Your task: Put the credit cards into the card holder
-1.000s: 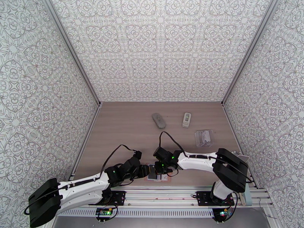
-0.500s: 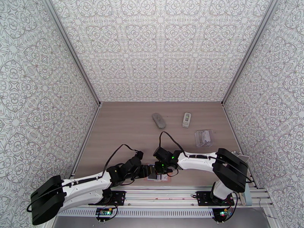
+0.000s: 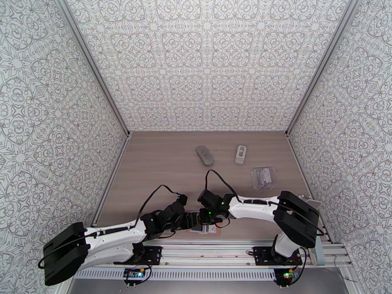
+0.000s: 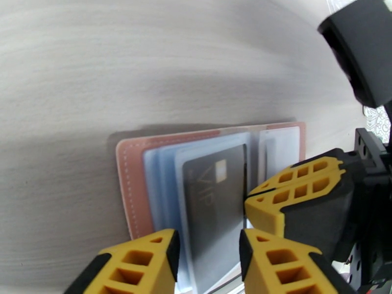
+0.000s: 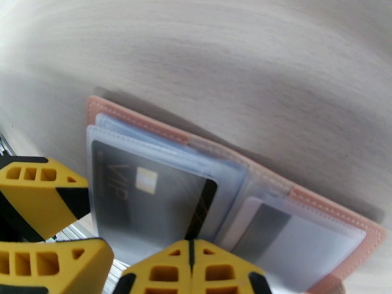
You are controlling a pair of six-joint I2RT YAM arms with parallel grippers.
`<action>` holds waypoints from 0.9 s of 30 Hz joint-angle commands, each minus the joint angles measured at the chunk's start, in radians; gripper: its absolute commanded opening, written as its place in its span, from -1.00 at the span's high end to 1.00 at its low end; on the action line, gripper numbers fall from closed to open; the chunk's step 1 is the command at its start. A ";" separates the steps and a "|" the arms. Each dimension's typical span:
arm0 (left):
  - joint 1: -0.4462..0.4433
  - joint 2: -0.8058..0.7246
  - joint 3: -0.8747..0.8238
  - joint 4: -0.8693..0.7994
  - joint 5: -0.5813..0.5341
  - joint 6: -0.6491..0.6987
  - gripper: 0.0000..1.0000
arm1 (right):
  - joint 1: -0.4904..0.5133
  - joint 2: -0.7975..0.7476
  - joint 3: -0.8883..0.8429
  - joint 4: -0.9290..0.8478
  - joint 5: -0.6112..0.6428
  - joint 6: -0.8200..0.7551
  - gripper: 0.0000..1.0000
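Pink card holder [image 5: 122, 116] lies open at the table's [image 5: 245, 55] near edge: dark VIP card [image 5: 147, 192] sleeved on one page, striped grey card [image 5: 289, 231] on the facing page, so two cards, one holder. Right gripper [image 5: 191, 251] is clenched, tips down by the spine. Left gripper [image 4: 208, 241] is half-spread astride the VIP card's end; can't tell if it's clamping.

Grey remote [image 3: 205, 155], white remote [image 3: 240, 154], perhaps clear box [image 3: 262, 178]

Your left arm [image 3: 117, 235] has eased right, elbow swinging inward, carrying its fingers [image 4: 142, 265] slightly toward the holder [image 4: 128, 162].
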 commanded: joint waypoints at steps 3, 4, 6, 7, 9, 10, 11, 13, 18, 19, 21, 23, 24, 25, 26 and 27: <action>-0.013 -0.016 0.022 -0.013 -0.005 0.008 0.18 | 0.007 0.016 0.014 0.001 0.004 -0.003 1.00; -0.012 -0.016 0.022 -0.015 -0.007 0.008 0.18 | 0.008 0.016 0.014 0.001 0.004 -0.002 1.00; -0.013 -0.016 0.024 -0.014 -0.004 0.009 0.17 | 0.008 0.017 0.014 0.002 0.004 -0.003 1.00; -0.013 -0.017 0.025 -0.014 -0.002 0.011 0.17 | 0.008 0.017 0.012 0.002 0.004 -0.002 1.00; -0.013 -0.018 0.026 -0.015 0.000 0.011 0.17 | 0.008 0.016 0.012 0.002 0.004 -0.002 1.00; -0.012 -0.018 0.027 -0.014 0.000 0.011 0.17 | 0.007 0.017 0.012 0.002 0.003 -0.002 1.00; -0.013 -0.018 0.029 -0.013 0.000 0.010 0.17 | 0.008 0.016 0.012 0.003 0.004 -0.003 1.00; -0.014 -0.019 0.031 -0.012 0.004 0.012 0.17 | 0.008 0.017 0.012 0.002 0.004 -0.003 1.00; -0.022 -0.019 0.038 -0.007 0.007 0.014 0.18 | 0.007 0.016 0.011 0.003 0.006 -0.003 1.00; -0.025 -0.018 0.040 -0.007 0.009 0.013 0.18 | 0.007 0.017 0.011 0.003 0.006 -0.002 1.00; -0.027 -0.019 0.042 -0.004 0.011 0.011 0.18 | 0.007 0.016 0.010 0.003 0.006 -0.001 1.00; -0.032 -0.019 0.042 0.000 0.012 0.009 0.18 | 0.008 0.013 0.011 0.003 0.005 -0.001 1.00; -0.033 -0.019 0.044 -0.001 0.011 0.008 0.18 | 0.007 0.013 0.010 0.003 0.005 0.000 1.00; -0.033 -0.022 0.045 -0.002 0.011 0.008 0.18 | 0.008 0.012 0.011 0.003 0.006 -0.001 1.00; -0.034 -0.023 0.045 -0.003 0.009 0.007 0.17 | 0.008 0.008 0.009 0.003 0.007 -0.001 1.00; -0.035 -0.024 0.045 -0.004 0.009 0.008 0.18 | 0.008 0.006 0.009 0.002 0.008 0.000 1.00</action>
